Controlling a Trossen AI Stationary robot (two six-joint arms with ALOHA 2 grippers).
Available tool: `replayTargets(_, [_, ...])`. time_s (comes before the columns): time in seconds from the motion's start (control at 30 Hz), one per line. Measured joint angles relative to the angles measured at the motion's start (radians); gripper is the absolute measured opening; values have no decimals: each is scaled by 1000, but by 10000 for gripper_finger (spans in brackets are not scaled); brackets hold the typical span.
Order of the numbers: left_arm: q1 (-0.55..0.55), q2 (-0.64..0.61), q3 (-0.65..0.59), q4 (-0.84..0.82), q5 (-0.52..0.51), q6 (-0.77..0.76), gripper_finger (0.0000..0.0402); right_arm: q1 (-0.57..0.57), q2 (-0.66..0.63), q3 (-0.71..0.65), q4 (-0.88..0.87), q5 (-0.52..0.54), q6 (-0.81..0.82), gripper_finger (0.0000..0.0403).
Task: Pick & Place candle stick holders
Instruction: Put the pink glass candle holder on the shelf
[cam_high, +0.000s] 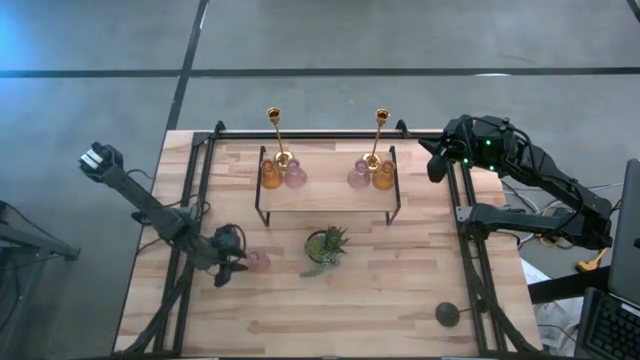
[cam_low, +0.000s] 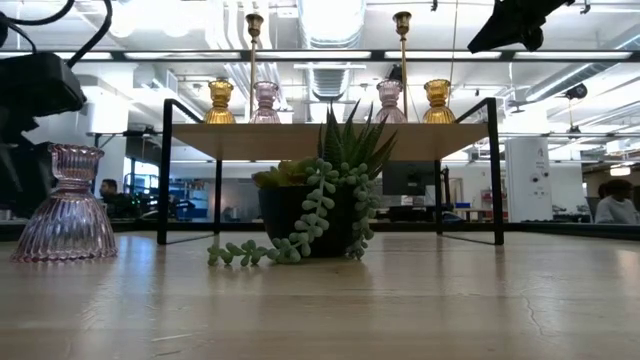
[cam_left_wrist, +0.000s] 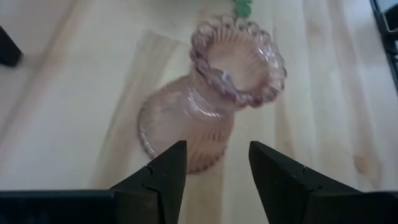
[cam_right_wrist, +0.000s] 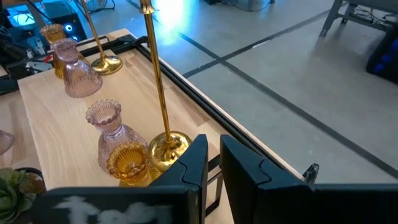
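A squat pink glass candle stick holder (cam_left_wrist: 205, 106) stands upright on its base on the wooden table (cam_high: 400, 290), left of the middle (cam_high: 258, 261). My left gripper (cam_left_wrist: 214, 149) is open and low over the table, just left of the holder (cam_high: 230, 264). Its fingertips stand before the holder's base; I cannot tell if they touch it. On a raised shelf (cam_high: 330, 195) stand two tall gold holders (cam_high: 275, 135) (cam_high: 379, 135), two amber ones (cam_high: 271, 176) (cam_high: 384, 177) and two pink ones (cam_high: 294, 177) (cam_high: 358, 176). My right gripper (cam_right_wrist: 214, 149) hangs shut, raised at the shelf's right end (cam_high: 436, 168).
A small potted green plant (cam_high: 325, 246) stands in front of the shelf, right of the pink holder. A dark round object (cam_high: 447, 313) lies near the table's front right. Black frame rails (cam_high: 195, 200) run along the table's left and right sides.
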Motion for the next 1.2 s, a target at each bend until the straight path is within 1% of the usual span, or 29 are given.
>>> replayTargets(0.17, [0, 0, 4, 2, -66, 55, 177, 0, 0, 0, 0, 0, -4, 38])
replayTargets(0.3, [0, 0, 1, 44, -115, 109, 177, 0, 0, 0, 0, 0, -4, 38])
replayTargets(0.6, [0, 0, -2, 85, -166, 203, 177, 0, 0, 0, 0, 0, -15, 38])
replayTargets(0.77, [0, 4, -12, 110, -170, 219, 177, 0, 0, 0, 0, 0, -20, 38])
replayTargets(0.97, [1, 54, -60, 251, -166, 230, 177, 0, 0, 0, 0, 0, -20, 38])
replayTargets(1.1, [1, 88, -68, 330, -174, 250, 177, 0, 0, 0, 2, 0, -20, 38])
replayTargets(1.2, [3, 114, -67, 338, -175, 253, 177, 0, 0, 0, 2, 0, -19, 38])
